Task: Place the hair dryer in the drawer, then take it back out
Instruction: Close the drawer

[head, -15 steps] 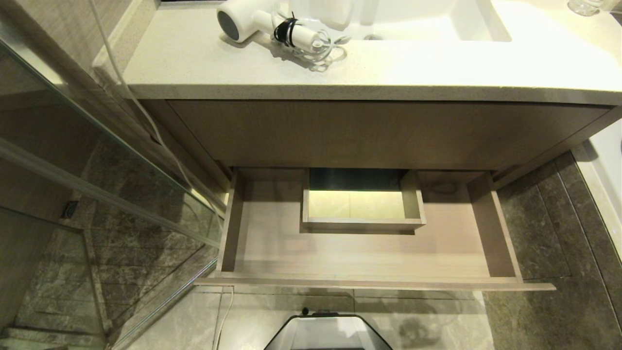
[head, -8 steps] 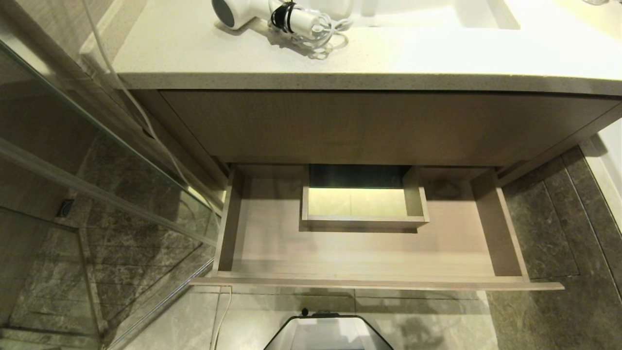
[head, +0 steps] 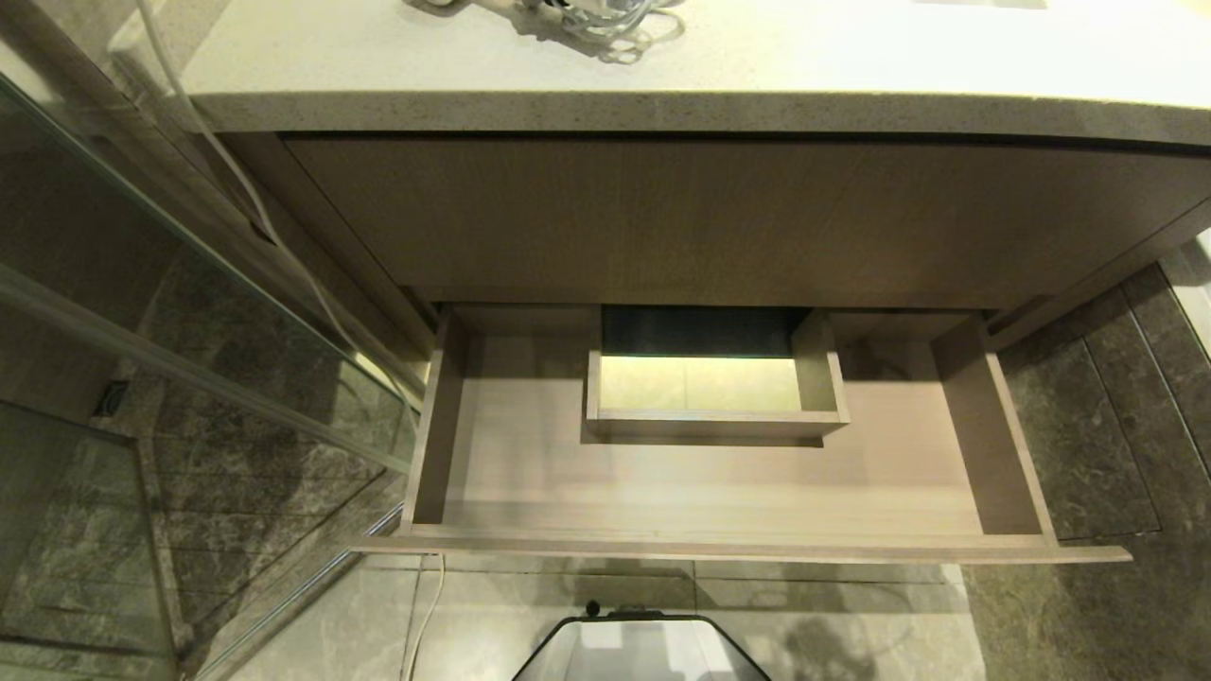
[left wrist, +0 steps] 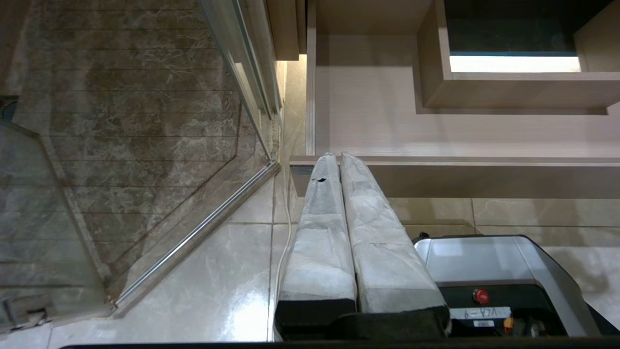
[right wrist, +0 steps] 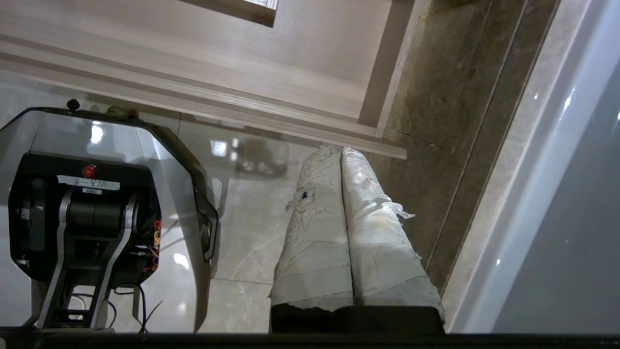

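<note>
Below the pale counter (head: 662, 85), the drawer (head: 719, 492) stands pulled out, its wood floor bare around the boxed cutout (head: 710, 383) at mid-back. On the counter's far edge, only a bit of the hair dryer (head: 587, 9) and its looped white cord show at the top of the head view. Neither arm appears in that view. The left gripper (left wrist: 336, 156) hangs by the drawer front's left end, fingers pressed together, holding nothing. The right gripper (right wrist: 336, 149) hangs over the floor tiles (right wrist: 242, 252) near the drawer's right corner, fingers also together and empty. The robot's base (right wrist: 97, 194) sits on the floor in front of the drawer.
</note>
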### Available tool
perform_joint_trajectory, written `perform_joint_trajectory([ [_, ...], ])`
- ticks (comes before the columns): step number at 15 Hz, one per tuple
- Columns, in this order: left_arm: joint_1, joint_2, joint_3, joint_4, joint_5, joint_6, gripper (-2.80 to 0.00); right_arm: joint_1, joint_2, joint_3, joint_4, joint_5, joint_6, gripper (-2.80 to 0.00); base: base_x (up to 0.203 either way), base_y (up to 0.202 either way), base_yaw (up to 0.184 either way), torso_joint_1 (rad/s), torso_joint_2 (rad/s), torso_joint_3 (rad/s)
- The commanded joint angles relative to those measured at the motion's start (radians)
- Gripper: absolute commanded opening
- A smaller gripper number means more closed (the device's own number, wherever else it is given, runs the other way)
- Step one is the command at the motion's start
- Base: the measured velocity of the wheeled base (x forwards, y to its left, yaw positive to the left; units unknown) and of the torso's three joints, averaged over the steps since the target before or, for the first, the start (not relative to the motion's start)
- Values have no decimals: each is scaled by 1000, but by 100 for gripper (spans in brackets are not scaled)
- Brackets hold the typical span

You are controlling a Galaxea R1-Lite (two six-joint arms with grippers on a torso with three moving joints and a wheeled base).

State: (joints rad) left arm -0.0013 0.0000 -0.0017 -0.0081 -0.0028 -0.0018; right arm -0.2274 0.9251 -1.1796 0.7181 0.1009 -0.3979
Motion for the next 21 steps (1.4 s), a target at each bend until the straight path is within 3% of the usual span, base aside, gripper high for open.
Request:
perform_joint_trajectory([
  [1, 0, 2, 0, 0, 0, 0, -280, 0, -12, 7, 3, 2, -2, -280, 0, 0, 0, -294, 501, 212],
  [16, 0, 2, 0, 0, 0, 0, -280, 0, -43, 67, 14, 2, -2, -280, 0, 0, 0, -311, 496, 183],
  [21, 0, 2, 0, 0, 0, -1, -280, 2, -37, 93, 81, 4, -10, -280, 0, 0, 0, 45, 194, 261],
])
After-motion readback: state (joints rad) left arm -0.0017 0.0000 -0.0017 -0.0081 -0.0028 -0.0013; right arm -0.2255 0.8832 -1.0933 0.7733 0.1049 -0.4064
